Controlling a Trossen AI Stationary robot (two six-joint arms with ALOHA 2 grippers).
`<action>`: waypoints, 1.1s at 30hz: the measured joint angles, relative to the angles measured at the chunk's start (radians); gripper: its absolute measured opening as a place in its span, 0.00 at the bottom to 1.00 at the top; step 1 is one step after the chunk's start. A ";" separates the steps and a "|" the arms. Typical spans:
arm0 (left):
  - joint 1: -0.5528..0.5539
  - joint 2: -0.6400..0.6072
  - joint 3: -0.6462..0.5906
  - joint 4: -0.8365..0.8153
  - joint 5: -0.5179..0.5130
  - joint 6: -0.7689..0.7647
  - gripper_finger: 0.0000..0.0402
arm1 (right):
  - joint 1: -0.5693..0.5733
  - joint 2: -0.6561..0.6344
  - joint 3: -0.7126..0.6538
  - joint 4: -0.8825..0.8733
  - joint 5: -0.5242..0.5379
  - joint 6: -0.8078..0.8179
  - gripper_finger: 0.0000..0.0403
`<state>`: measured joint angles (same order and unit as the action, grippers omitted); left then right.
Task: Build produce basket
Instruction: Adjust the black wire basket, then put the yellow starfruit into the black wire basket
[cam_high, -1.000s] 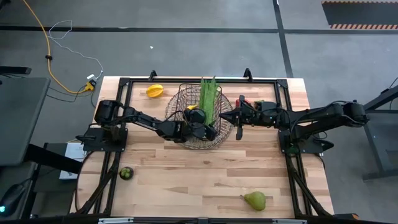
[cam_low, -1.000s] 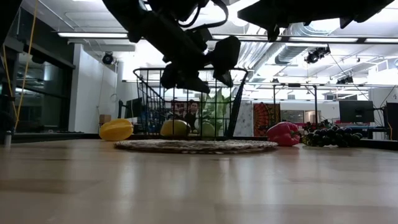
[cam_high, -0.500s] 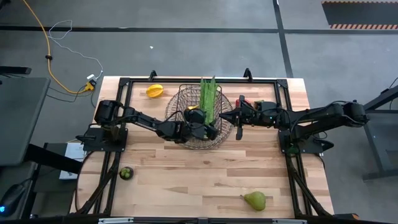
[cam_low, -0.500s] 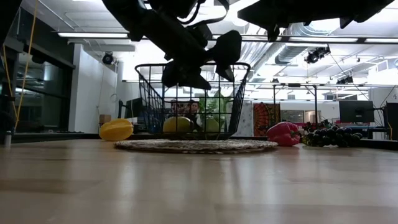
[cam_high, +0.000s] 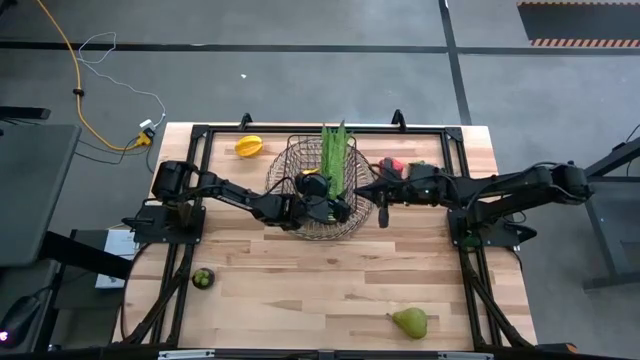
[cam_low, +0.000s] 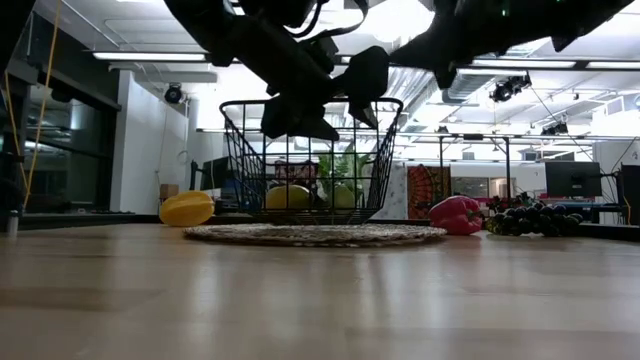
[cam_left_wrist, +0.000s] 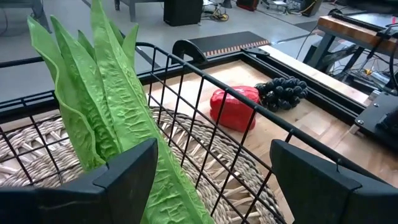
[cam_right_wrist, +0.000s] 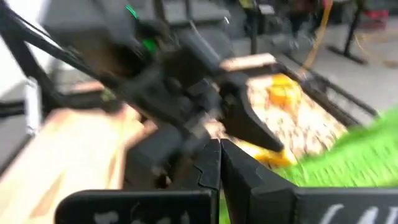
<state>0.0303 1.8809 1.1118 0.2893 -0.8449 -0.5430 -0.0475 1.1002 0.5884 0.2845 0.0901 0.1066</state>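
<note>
The dark wire basket (cam_high: 300, 160) stands upright on a round woven mat (cam_low: 315, 234) at the table's middle. In it are the green leafy bunch (cam_high: 335, 160), which sticks out over the far rim, and a yellow fruit (cam_low: 287, 197). My left gripper (cam_high: 338, 208) is open over the basket's right side. In the left wrist view (cam_left_wrist: 217, 168) its fingers stand either side of the rim wire (cam_left_wrist: 249, 102), with the leafy bunch (cam_left_wrist: 106, 93) beside one finger. My right gripper (cam_high: 365, 188) is shut and empty, just right of the basket, above rim height (cam_low: 445, 55). My left gripper's fingers are spread over the basket's right rim. One finger (cam_left_wrist: 134, 168) stands right beside the leafy bunch. I cannot tell whether either finger touches the leaves or the wire.
A red pepper (cam_high: 392, 165) and dark grapes (cam_low: 530, 218) lie right of the basket, partly under my right arm. A yellow-orange star fruit (cam_high: 248, 146) lies at the far left. A green pear (cam_high: 410, 321) and a small dark green fruit (cam_high: 203, 277) lie toward the near edge.
The basket was tilted a second ago. It has come upright on the mat and shifted slightly toward the table's right. My right gripper has gone toward the basket and turned. My left gripper has stayed over the basket.
</note>
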 joint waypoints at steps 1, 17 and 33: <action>0.000 0.000 0.000 0.000 0.000 0.000 0.75 | -0.006 0.004 0.000 -0.013 0.009 0.005 0.00; -0.001 0.001 0.001 0.006 0.007 -0.004 0.75 | -0.064 0.191 0.001 -0.081 -0.025 0.009 0.00; -0.003 -0.252 0.002 -0.136 0.117 0.385 0.75 | -0.032 0.055 0.001 0.037 -0.031 -0.088 0.00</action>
<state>0.0269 1.6291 1.1133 0.1529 -0.7279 -0.1585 -0.0797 1.1548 0.5892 0.3215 0.0590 0.0183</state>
